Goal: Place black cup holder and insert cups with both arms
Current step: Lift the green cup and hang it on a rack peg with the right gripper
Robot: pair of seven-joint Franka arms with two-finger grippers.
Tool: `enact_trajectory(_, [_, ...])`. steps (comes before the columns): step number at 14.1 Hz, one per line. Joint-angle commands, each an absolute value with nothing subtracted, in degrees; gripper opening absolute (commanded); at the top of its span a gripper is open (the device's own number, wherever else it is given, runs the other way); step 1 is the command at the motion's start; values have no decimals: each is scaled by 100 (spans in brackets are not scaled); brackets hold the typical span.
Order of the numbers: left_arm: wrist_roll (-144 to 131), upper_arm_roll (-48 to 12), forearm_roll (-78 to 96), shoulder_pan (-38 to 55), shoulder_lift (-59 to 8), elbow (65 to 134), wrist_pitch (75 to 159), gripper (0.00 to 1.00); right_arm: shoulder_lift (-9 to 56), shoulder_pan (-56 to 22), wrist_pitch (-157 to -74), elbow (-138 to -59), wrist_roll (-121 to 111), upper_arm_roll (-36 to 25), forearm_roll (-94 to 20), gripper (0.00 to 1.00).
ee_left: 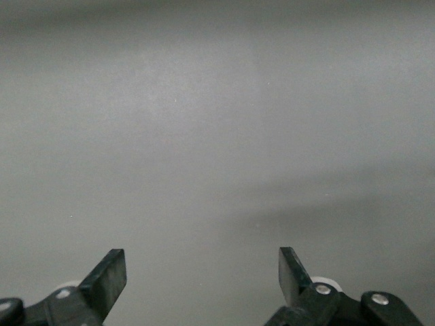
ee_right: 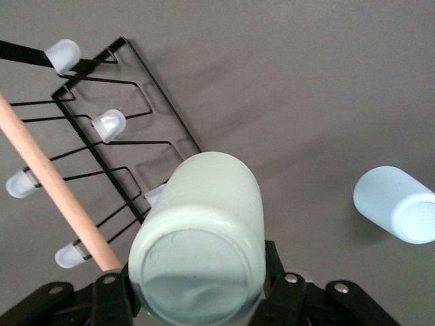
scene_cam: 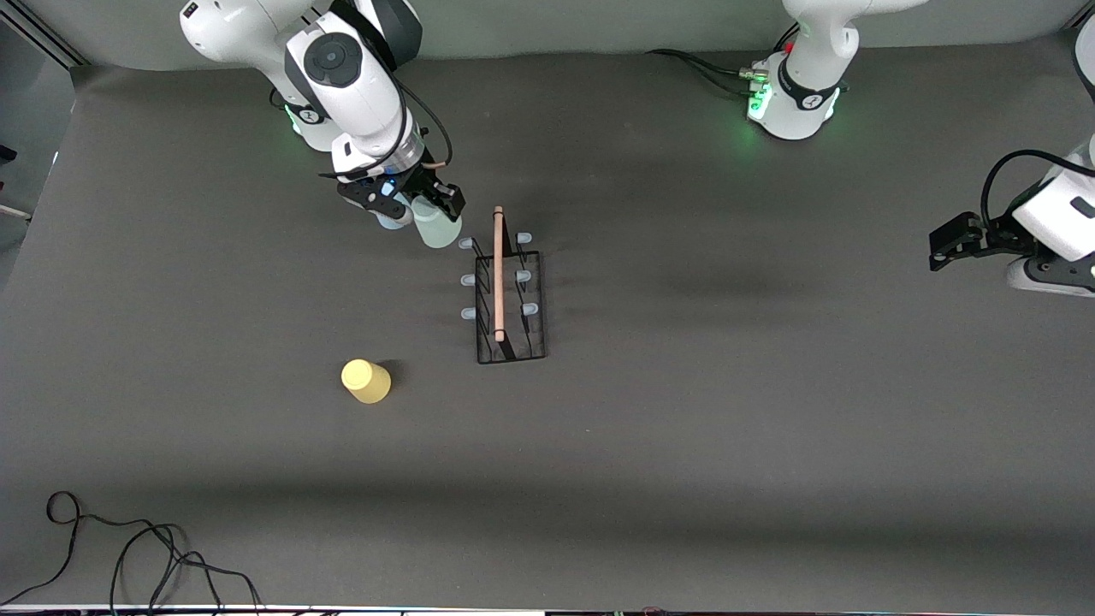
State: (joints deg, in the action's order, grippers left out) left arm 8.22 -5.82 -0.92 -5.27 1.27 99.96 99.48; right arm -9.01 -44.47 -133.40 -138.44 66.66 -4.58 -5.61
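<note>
mint green cup clamped base-out in my right claw, tipped so its mouth faces the rack's end peg; looks lined up to slide on. black cup holder stands mid-desk, a bit toward the base edge, all six pegs bare. light blue cup sits on the desk just beside my right claw, base edge side. yellow cup stands upside down nearer the front camera edge. right arm bent down steeply from its base. left claw wide open, holding nothing, left arm waits at its end edge.
</note>
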Motion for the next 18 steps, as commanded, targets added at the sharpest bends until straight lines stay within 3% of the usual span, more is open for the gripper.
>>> enact_trajectory(1, [774, -580, -158, -475, 185, 9958, 9817, 100, -651, -4570, -13657, -13694, 7021, -510, -598, 0])
enact_trajectory(8, [773, -580, -158, -483, 185, 9958, 9703, 100, 96, -4790, -14009, -13315, 7277, -510, -598, 0])
enact_trajectory(9, [773, -580, -158, -483, 176, 9967, 9694, 100, 149, -4790, -14018, -13315, 7277, -510, -589, 30])
enact_trajectory(10, [773, -580, -158, -483, 176, 9967, 9694, 100, 176, -4790, -14036, -13315, 7277, -510, -589, 82])
enact_trajectory(12, [773, -580, -158, -483, 176, 9967, 9694, 100, 202, -4781, -14036, -13307, 7277, -519, -589, 97])
enact_trajectory(13, [773, -580, -158, -483, 176, 9967, 9694, 100, 185, -4773, -14036, -13289, 7277, -519, -589, 100])
enact_trajectory(16, [773, -580, -158, -483, 176, 9975, 9694, 100, 115, -4729, -13879, -13070, 7155, -571, -571, 100])
enact_trajectory(18, [773, -580, -158, -483, 176, 9975, 9694, 100, 132, -4702, -13170, -12615, 6823, -850, -519, 100])
